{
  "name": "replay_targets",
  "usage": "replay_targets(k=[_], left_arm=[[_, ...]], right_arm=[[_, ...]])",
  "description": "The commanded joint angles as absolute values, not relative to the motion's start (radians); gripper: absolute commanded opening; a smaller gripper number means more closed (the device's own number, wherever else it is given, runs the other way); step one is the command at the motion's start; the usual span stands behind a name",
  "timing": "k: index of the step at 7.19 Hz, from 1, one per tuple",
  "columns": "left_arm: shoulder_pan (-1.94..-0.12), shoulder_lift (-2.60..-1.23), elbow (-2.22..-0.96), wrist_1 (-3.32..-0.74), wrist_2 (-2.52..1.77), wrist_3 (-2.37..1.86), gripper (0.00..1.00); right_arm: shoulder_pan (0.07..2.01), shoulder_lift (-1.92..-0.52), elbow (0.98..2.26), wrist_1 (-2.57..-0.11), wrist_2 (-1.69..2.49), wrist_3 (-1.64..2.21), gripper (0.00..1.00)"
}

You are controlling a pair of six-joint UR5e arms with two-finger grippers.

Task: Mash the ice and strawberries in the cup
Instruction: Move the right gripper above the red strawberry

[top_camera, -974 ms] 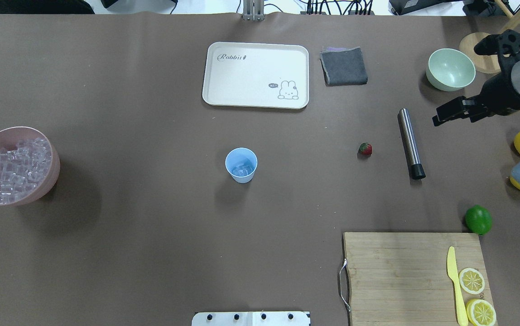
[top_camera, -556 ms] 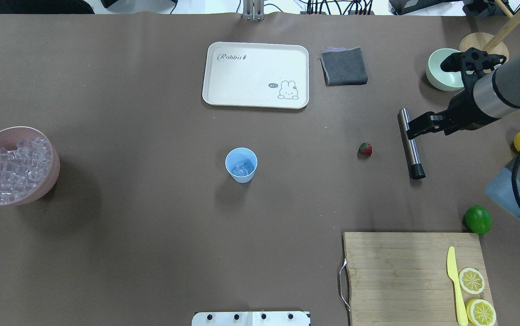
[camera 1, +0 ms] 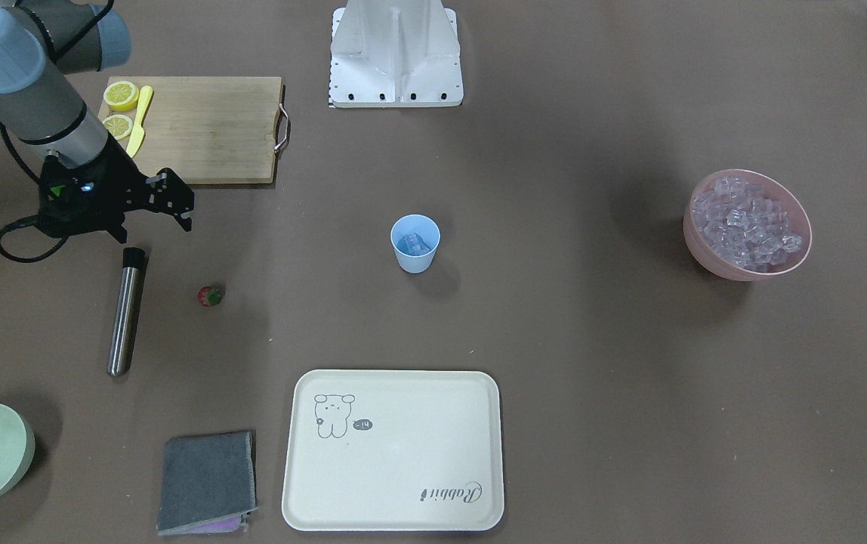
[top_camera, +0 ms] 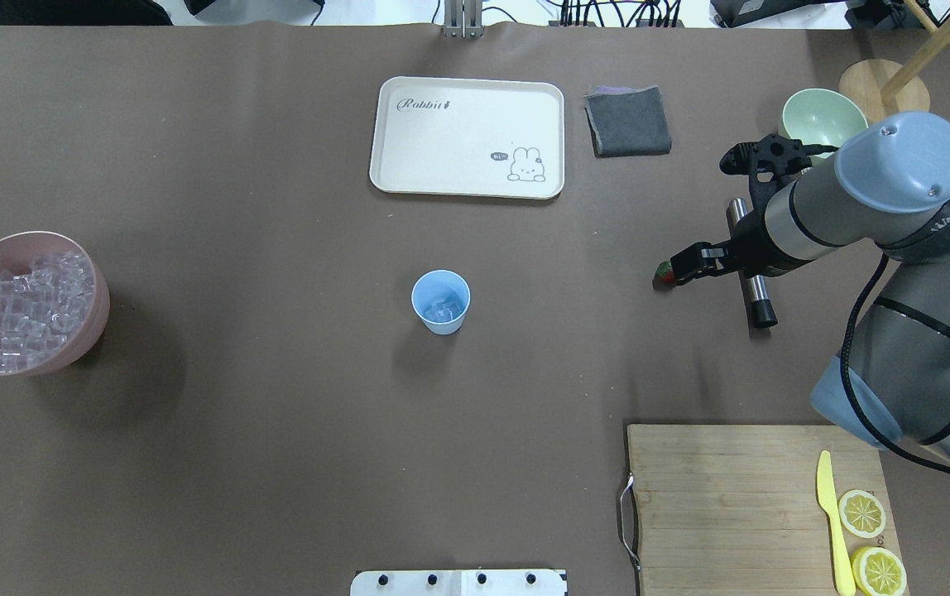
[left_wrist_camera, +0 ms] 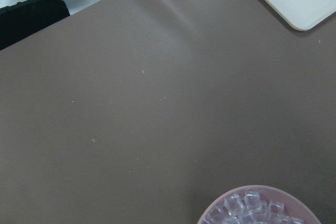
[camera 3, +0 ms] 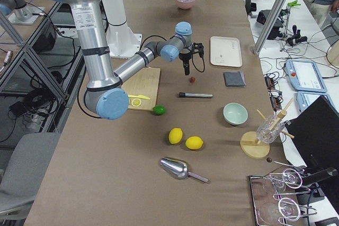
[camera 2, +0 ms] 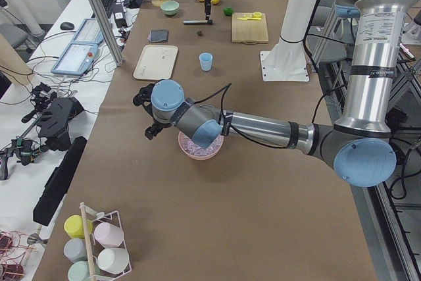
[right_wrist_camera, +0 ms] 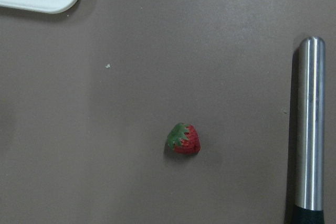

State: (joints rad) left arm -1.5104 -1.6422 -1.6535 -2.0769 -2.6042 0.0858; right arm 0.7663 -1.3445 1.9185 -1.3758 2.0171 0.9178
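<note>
The strawberry [right_wrist_camera: 183, 139] is seen outside the cup [top_camera: 440, 301], well apart on its robot-right side. The right gripper [top_camera: 680, 269] is held above it, the nearer arm by far; whether its jaws are parted cannot be told.

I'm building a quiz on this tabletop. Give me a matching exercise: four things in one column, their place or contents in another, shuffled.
1 strawberry
2 cup
3 pink bowl
4 yellow knife

A on the cutting board
B holds a few pieces of ice
C heaped with ice
D on bare table beside the metal muddler

Pairs: 1-D, 2-B, 3-C, 4-A
</note>
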Motion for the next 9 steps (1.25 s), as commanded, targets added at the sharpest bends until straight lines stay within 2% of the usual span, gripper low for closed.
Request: replay_targets(k=[1, 5, 6, 9], left_arm=[[-1.513, -1.637, -1.648, -2.075, -2.609, 0.087, 0.97], [-1.547, -1.632, -1.624, -2.077, -2.612, 0.132, 0.97], [-1.557, -1.631, -1.618, -2.075, -2.618, 0.135, 0.97], [-1.56, -1.602, -1.615, -2.077, -2.614, 0.137, 0.97]], right_arm=[[0.755, -1.316, 1.878, -1.377, 1.979, 0.927, 1.0], [0.743, -1.263, 1.79, -1.373, 1.954, 0.931, 1.0], [0.738, -1.255, 1.728, -1.361, 1.916, 0.91, 1.0], [0.739, -1.204, 1.712, -1.364, 1.917, 0.919, 1.0]])
